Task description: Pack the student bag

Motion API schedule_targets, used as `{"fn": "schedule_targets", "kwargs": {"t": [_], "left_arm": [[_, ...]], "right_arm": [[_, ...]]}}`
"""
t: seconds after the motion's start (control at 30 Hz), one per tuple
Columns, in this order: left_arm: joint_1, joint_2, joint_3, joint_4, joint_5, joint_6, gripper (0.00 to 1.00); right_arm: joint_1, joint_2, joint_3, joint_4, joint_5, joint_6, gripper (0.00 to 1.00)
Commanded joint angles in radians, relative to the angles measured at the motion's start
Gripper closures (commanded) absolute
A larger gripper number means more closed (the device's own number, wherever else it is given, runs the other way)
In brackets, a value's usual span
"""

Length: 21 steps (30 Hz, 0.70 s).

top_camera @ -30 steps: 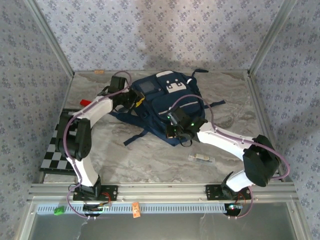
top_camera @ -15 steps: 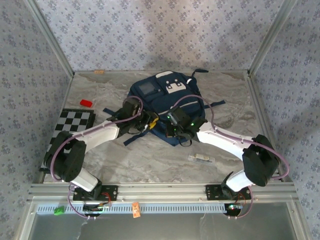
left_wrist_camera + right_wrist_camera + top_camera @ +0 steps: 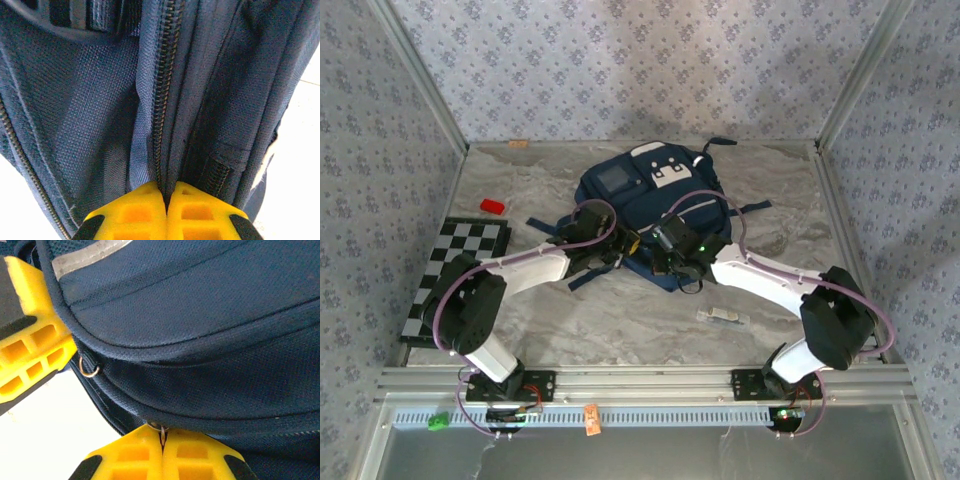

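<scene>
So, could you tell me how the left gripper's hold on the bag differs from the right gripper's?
The left gripper pinches a fabric fold beside a zipper on the bag; the right gripper pinches a small metal ring at a seam. The left gripper comes at the bag from the left, the right gripper from the right. Both are shut, with yellow fingers, at the bag's near end.
</scene>
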Motion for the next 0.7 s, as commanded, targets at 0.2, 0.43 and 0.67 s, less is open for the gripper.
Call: {"fn": "schedule_targets", "kwargs": {"t": [0.2,0.43,0.67], "left_arm": [[0.16,-0.109,0.038,-0.228,-0.021,0.201,1.0],[0.27,-0.072,0.123,-0.254,0.092,0.322,1.0],[0.3,0.136,0.423,-0.329,0.265,0.508,1.0]], "right_arm": [[-0.115,-0.103,-0.083,-0.123,0.079,-0.081,1.0],[-0.175,-0.189,-0.124,-0.136,0.115,-0.194,1.0],[0.036,-0.07,0.021,-0.021,-0.045,-0.146,1.0]]}}
